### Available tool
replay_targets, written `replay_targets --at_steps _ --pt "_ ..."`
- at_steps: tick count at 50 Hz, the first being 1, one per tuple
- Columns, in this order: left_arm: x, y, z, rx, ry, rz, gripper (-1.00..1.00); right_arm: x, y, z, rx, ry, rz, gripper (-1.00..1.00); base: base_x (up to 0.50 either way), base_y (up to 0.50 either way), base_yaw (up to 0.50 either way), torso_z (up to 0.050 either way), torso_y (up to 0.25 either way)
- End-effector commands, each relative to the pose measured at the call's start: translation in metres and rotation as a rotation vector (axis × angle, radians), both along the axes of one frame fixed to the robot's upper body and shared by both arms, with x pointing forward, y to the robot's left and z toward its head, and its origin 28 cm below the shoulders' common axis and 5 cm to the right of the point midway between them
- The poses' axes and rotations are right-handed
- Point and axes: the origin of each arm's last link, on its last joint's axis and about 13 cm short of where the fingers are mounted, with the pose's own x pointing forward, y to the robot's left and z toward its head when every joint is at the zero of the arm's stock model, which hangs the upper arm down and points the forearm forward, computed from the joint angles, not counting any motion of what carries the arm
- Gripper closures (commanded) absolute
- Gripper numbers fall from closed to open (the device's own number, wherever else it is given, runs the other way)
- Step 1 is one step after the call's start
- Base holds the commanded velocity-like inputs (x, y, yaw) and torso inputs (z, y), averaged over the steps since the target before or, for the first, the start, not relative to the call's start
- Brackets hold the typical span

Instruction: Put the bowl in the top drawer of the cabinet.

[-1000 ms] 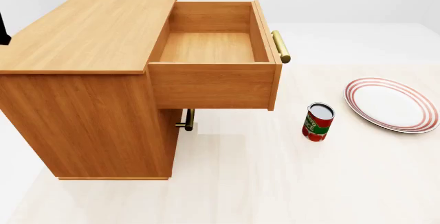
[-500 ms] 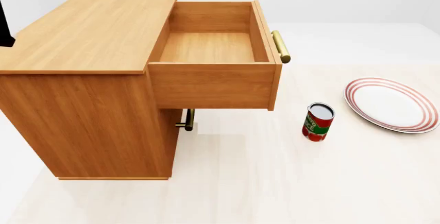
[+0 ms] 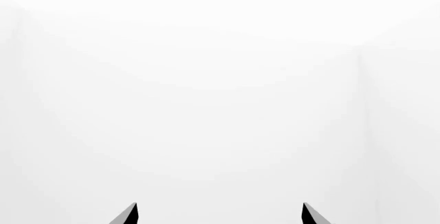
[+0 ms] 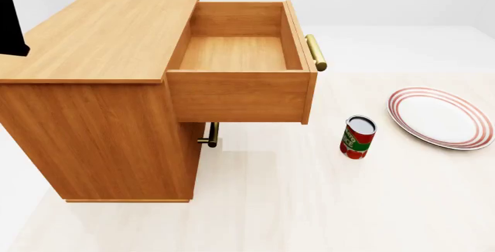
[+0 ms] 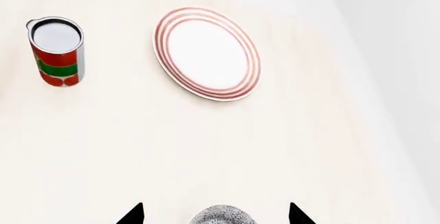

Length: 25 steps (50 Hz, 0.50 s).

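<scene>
My right end effector (image 5: 214,214) showed only its two dark fingertips (image 5: 132,214) at the frame edge, set well apart, spread; between them sat the speckled top of the bowl (image 5: 221,215), mostly cut off, so I could not tell whether the tips touched it; I could not find the bowl in the head view. Beyond it on the pale counter (image 5: 206,147) lay the red-rimmed plate (image 5: 206,53), flat, and beside that, apart from it, the red and green can (image 5: 57,51), upright.

My left end effector (image 3: 218,214) also showed just two dark tips, spread wide, with nothing between them and only blank white wall ahead; in the head view a black piece of that arm (image 4: 11,17) hung at about ten o'clock, above the cabinet's flat top.

In the head view the cabinet (image 4: 93,101) stood at about nine o'clock; the top drawer (image 4: 238,55) was pulled out toward three o'clock, its floor bare, its brass bar handle (image 4: 316,52) on the far face; a second brass handle (image 4: 210,135) sat below it.
</scene>
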Motion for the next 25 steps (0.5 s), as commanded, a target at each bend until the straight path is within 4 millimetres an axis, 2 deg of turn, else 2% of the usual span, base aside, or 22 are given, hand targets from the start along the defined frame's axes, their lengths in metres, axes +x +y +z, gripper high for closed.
replay_targets --at_steps 1,11,25 --pt "0.0 0.0 -0.001 -0.001 0.007 -0.002 -1.0 -0.01 -0.011 -0.01 0.056 0.093 -0.067 -1.0 0.0 0.0 0.0 0.0 0.0" --pt "0.0 0.0 -0.001 -0.005 0.01 -0.004 -1.0 -0.011 -0.015 -0.019 0.09 0.173 -0.113 -1.0 0.0 0.0 0.0 0.0 0.0" --pt "0.001 0.0 -0.002 -0.005 0.01 -0.005 -1.0 0.005 -0.014 -0.057 0.122 0.22 -0.135 -1.0 0.0 0.0 0.0 0.0 0.0"
